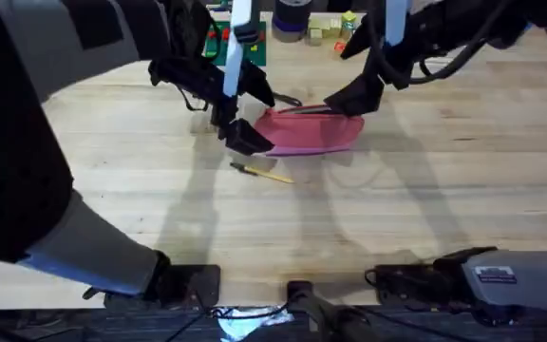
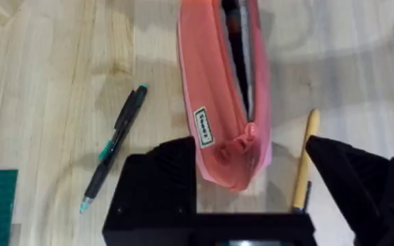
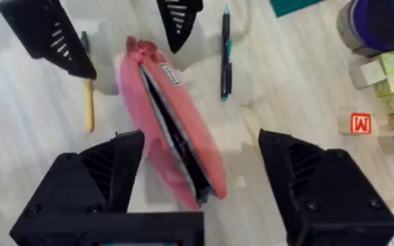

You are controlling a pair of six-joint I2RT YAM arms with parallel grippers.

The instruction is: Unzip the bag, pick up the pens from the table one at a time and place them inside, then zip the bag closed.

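You had the bag (image 1: 310, 131) lying on the table (image 1: 425, 218) just above centre of the overhead frame, zipper open along its top, dark interior showing in both wrist views. Left gripper (image 1: 237, 133) sat at the bag's left end with its fingers spread wide, straddling the zipper end without clamping it. Right gripper (image 1: 357, 95) hovered over the bag's right end, fingers also spread, holding nothing.

Tan-yellow pen (image 1: 264, 173) lay on the wood just below the bag's left end, near centre frame. Black pen (image 2: 113, 148) lay on the other side of the bag, apart from it, teal accents on the barrel.

Surface was light butcher-block, plank grain running across the frame. Along the top edge of the overhead: a green mat (image 1: 218, 43) at upper centre-left, a dark round container (image 1: 291, 19), and small lettered wooden blocks (image 1: 329, 27) beside it.
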